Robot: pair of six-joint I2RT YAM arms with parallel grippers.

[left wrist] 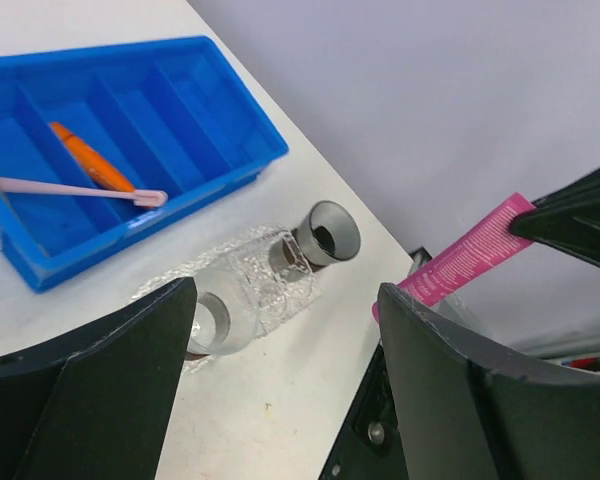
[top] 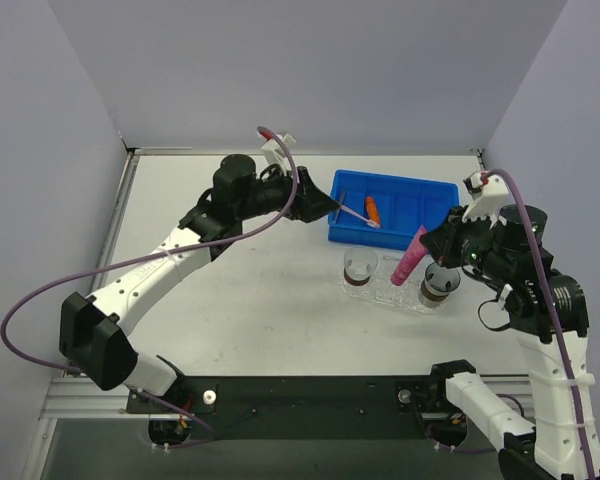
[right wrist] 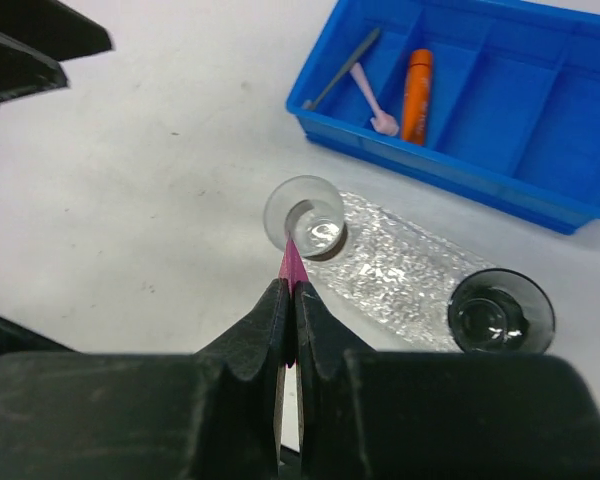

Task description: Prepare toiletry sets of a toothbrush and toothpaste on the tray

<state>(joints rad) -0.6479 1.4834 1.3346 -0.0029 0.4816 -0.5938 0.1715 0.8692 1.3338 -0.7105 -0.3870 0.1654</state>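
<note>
My right gripper [top: 427, 243] is shut on the magenta-pink toothpaste tube [top: 412, 257] and holds it tilted above the clear bumpy tray [top: 400, 290]. In the right wrist view the tube [right wrist: 293, 262] points down at a clear cup [right wrist: 305, 215] on the tray [right wrist: 400, 275], below the gripper [right wrist: 288, 290]. The pale toothbrush [top: 358, 214] and the orange tube [top: 372, 210] lie in the left end of the blue bin [top: 420, 195]. My left gripper [top: 327, 205] is open and empty at the bin's left edge. Its wrist view [left wrist: 285, 390] shows the toothbrush [left wrist: 75, 188], the orange tube [left wrist: 90, 158] and the pink tube [left wrist: 470, 255].
Two cups stand on the tray: a clear one [top: 360, 268] on the left and a dark one [top: 438, 285] on the right. A thin dark stick [right wrist: 342, 70] lies beside the toothbrush in the bin. The bin's other compartments hold nothing.
</note>
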